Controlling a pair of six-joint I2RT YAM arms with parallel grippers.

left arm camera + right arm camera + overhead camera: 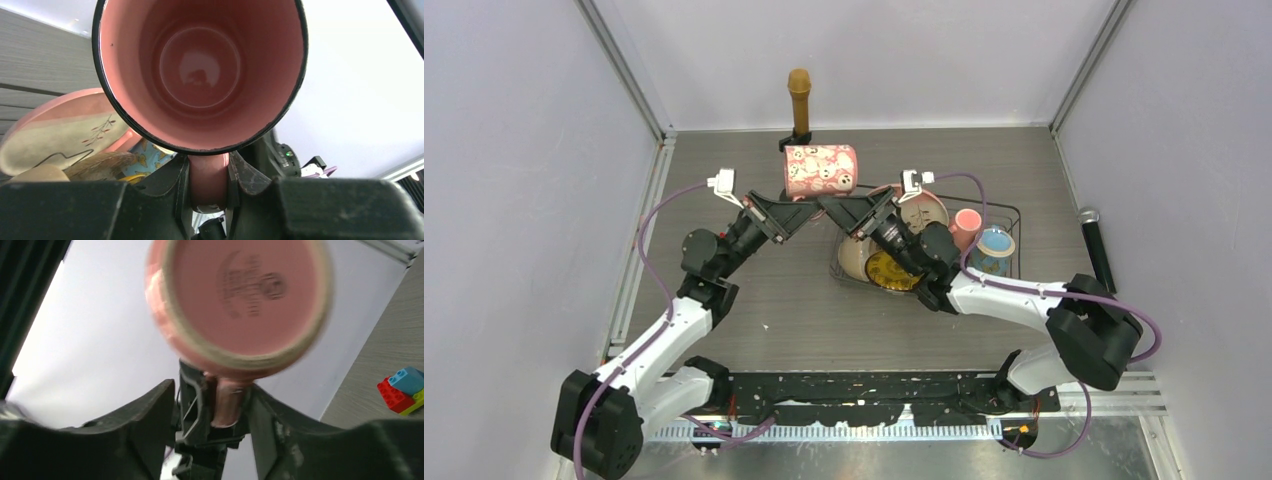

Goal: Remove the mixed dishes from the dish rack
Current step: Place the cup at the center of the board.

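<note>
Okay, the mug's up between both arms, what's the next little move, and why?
Probably back the right gripper away: its jaws stand open, clear of the handle of the pink mug, while the left gripper already pinches that handle.

3 mugs (821, 170) (965, 228) (994, 250), 2 plates (924, 205) (889, 270), at least 1 bowl (853, 262), 1 dish rack (1017, 235), 2 microphones (799, 95) (1096, 245), 1 clump of toy blocks (402, 390)

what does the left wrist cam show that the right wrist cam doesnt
Only left wrist: the mug's pink inside and a plate behind it. Only right wrist: the mug's stamped base, toy blocks, and the right tool standing open. Both: the mug's handle, clamped in the left tool.
</note>
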